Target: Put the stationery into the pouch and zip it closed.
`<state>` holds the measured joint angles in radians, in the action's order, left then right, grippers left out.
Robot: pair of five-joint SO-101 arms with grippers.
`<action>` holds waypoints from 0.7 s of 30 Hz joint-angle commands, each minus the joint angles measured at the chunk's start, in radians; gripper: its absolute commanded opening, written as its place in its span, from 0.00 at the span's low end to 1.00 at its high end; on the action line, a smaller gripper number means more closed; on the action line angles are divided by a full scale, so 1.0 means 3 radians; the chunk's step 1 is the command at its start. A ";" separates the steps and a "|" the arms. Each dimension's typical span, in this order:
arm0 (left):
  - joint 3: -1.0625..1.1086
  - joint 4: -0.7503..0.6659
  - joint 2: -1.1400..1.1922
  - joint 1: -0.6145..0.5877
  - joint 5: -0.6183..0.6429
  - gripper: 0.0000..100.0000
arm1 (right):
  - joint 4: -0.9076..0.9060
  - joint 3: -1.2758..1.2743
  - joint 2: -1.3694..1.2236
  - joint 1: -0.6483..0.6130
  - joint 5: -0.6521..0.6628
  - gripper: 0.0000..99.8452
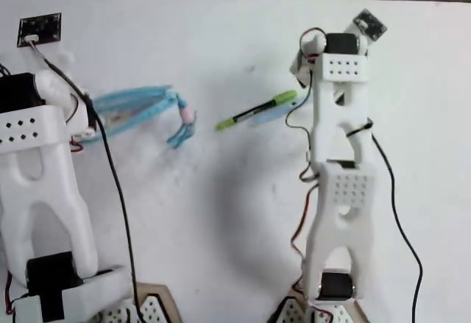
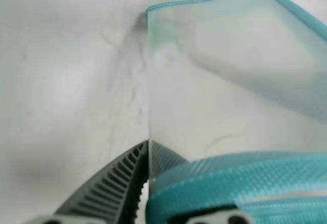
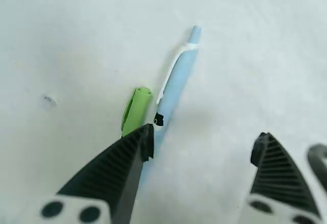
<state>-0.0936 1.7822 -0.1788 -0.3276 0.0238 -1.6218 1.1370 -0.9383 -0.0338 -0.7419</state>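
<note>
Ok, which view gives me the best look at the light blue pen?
The right wrist view: the light blue pen lies close and plain beside the green pen, at the open right gripper. The high view shows a pale sliver of it against the green pen. The left wrist view faces the pouch.

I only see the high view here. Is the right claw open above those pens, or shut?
Observer: Open. The right wrist view has the right claw over the table, jaws wide apart.
Operator: How many pens there?
Observer: Two, side by side: a green-capped marker and a light blue pen, one fingertip just over them.
Operator: And the pouch?
Observer: The left claw grips the pouch by its teal zipper band, the clear wall standing up from it.
</note>
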 commanded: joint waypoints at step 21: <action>-0.0020 -0.0041 0.0064 0.0028 0.0031 0.02 | -0.0243 0.1197 -0.0862 0.0253 -0.0005 0.06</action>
<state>-0.0936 1.7822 -0.1788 -0.3276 0.0238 -1.6663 1.4592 -1.2543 0.0276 -0.7633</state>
